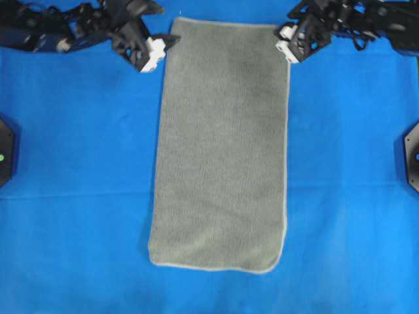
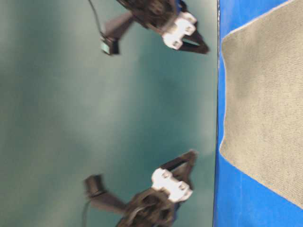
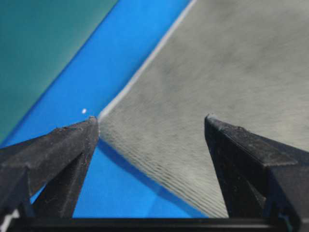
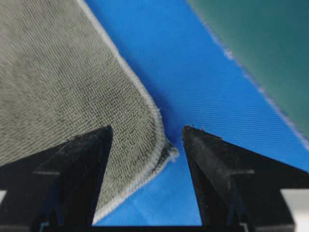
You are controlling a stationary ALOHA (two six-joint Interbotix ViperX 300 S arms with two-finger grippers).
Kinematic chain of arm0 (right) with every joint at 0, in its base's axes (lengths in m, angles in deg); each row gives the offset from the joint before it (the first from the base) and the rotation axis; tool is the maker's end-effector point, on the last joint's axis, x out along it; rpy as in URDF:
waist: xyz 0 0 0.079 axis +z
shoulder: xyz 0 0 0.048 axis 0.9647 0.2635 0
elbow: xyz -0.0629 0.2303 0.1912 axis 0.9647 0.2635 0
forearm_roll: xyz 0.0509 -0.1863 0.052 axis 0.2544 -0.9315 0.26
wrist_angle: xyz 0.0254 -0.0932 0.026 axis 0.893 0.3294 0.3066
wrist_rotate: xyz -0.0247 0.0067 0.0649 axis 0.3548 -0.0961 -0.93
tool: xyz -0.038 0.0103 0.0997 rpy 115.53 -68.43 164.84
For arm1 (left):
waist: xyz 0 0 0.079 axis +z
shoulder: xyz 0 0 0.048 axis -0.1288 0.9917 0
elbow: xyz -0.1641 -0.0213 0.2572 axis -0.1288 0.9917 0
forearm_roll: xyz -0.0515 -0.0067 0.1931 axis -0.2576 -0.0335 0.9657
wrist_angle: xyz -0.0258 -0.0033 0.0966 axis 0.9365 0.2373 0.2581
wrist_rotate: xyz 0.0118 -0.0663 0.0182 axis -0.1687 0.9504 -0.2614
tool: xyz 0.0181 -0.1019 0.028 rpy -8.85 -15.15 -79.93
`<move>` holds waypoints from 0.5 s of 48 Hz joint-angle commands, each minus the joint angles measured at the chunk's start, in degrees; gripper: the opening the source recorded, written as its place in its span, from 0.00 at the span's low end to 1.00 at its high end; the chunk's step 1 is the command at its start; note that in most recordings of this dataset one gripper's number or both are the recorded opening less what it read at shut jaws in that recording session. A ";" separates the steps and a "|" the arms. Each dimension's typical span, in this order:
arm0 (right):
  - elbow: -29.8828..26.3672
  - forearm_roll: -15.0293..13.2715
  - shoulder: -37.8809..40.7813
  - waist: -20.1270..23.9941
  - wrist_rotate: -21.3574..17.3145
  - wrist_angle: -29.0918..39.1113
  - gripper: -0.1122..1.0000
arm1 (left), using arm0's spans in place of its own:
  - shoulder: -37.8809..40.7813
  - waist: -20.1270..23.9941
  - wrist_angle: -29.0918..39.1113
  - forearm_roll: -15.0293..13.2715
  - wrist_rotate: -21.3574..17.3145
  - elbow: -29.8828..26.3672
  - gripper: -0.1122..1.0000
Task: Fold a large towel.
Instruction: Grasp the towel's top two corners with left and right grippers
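The large towel (image 1: pixel 219 144) lies flat on the blue cloth as a long grey-green strip running from the far edge toward the front. A pale hem shows along its right and front edges. My left gripper (image 1: pixel 167 44) stands open at the towel's far left corner. In the left wrist view that corner of the towel (image 3: pixel 145 145) sits between the two black fingers (image 3: pixel 67 150), slightly raised above the cloth. My right gripper (image 1: pixel 283 36) is open at the far right corner. There the rounded, hemmed corner of the towel (image 4: pixel 159 145) lies between the fingers (image 4: pixel 212 164) of the right gripper (image 4: pixel 147 129).
The blue cloth (image 1: pixel 78 163) covers the table around the towel. Black arm bases sit at the left edge (image 1: pixel 6 150) and the right edge (image 1: pixel 411 154). A teal surface (image 2: pixel 94 118) lies beyond the table's far edge, close behind both grippers.
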 commanded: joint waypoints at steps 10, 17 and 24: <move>-1.41 -0.09 4.66 -0.97 -0.09 -3.08 0.66 | 8.53 0.35 -2.55 0.09 -0.18 -5.71 0.86; -1.49 0.00 6.50 -1.05 -0.35 -4.66 0.66 | 11.87 0.44 -2.72 0.09 -0.18 -7.03 0.85; -1.76 0.09 7.73 -0.97 -0.70 -4.83 0.65 | 13.36 0.35 -2.64 0.09 -0.26 -7.73 0.75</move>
